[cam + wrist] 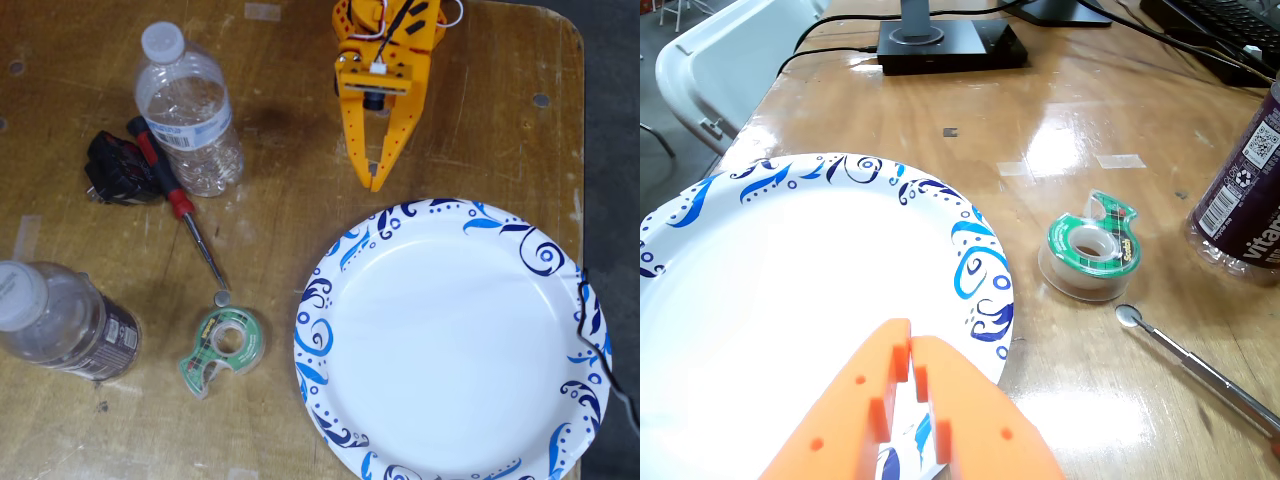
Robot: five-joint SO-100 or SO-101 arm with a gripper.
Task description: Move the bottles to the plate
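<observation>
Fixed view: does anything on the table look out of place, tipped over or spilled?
Nothing is spilled or damaged. The white-blue label bottle and the dark-label bottle seem to stand capped, apart from the empty plate. A tape dispenser, a screwdriver and a black object are clutter unrelated to the task. The claw holds nothing.

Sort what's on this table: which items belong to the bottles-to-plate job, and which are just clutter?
Belongs to the job:
- bottle with white-blue label, standing off the plate
- bottle with dark label, also off the plate
- plate, empty
- end effector, closed, holding nothing

Just lying about:
- tape dispenser
- red-handled screwdriver
- black plug
</observation>
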